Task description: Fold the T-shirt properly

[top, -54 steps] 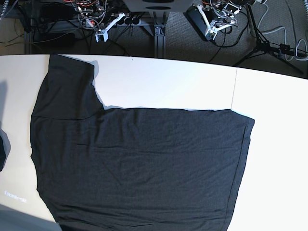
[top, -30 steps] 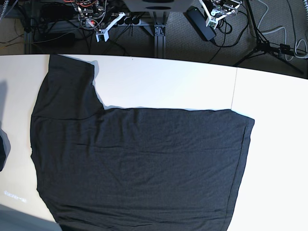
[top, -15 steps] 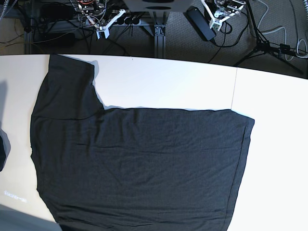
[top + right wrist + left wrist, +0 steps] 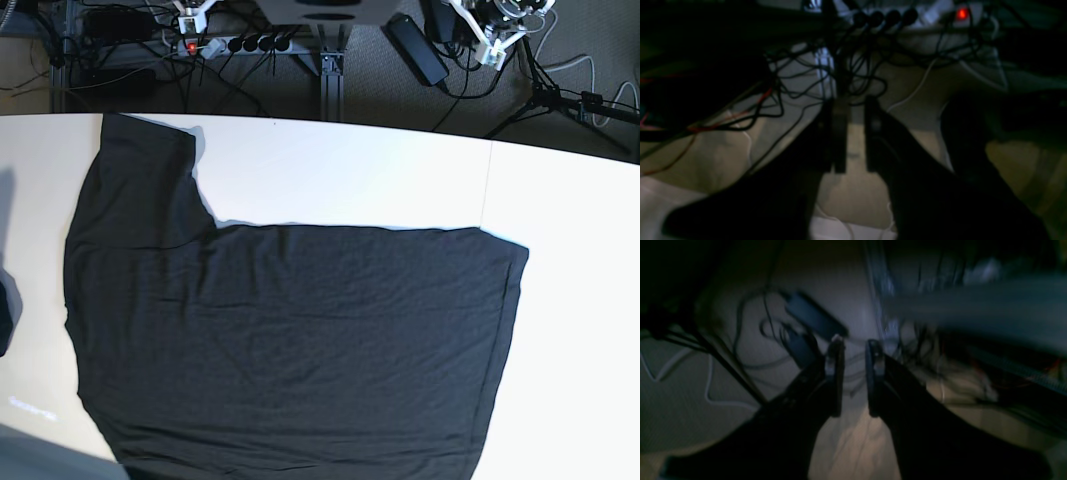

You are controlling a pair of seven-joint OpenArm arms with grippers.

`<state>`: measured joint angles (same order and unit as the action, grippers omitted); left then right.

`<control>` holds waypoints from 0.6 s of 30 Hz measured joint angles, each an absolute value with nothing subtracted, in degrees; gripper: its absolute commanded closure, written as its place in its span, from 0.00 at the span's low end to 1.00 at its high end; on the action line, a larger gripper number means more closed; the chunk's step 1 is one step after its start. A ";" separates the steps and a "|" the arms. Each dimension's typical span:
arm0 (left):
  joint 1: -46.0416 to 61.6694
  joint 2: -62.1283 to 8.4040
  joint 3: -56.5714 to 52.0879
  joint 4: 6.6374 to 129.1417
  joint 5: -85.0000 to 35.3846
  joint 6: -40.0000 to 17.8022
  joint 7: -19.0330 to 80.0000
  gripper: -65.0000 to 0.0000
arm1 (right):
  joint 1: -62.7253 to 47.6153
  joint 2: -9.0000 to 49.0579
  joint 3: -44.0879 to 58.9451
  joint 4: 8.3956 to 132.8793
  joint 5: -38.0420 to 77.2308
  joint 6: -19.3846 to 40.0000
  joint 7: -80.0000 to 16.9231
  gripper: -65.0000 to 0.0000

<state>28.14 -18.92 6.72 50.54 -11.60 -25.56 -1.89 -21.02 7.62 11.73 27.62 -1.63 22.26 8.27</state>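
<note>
T-shirt: the black T-shirt lies spread flat on the white table, filling most of the lower and left part of the base view. One sleeve reaches up toward the upper left of the frame, near the table's far edge. The right-hand edge of the cloth runs down the right-centre, and the bottom of the garment is cut off by the lower edge of the frame. Light wrinkles cross the fabric. No print shows on the visible side.

Left gripper: the left gripper sits in the centre of the left wrist view, above a dim floor with cables and a dark oblong box. Its two fingers stand a little apart, with a narrow bare gap between them and nothing held. In the base view it shows at the top right of the frame, off the table and well apart from the shirt.

Right gripper: the right gripper is in the centre of the right wrist view, slightly parted with an empty gap. It hangs over tangled wires and a power strip with a red light at the top of the frame.

Picture quality: both wrist views are dark and blurred.
</note>
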 measured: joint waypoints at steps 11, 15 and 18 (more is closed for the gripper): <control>42.37 -20.36 -3.95 74.37 -13.08 -26.06 -1.48 0.77 | -38.72 12.36 11.66 52.95 10.24 23.44 8.21 0.85; 47.53 -20.47 -6.48 84.29 -15.75 -26.17 1.39 0.77 | -45.60 14.79 11.66 64.18 15.68 23.66 8.01 0.85; 49.71 -20.49 -8.75 92.01 -17.06 -26.20 3.66 0.73 | -50.89 15.84 11.73 73.32 18.26 23.81 7.77 0.85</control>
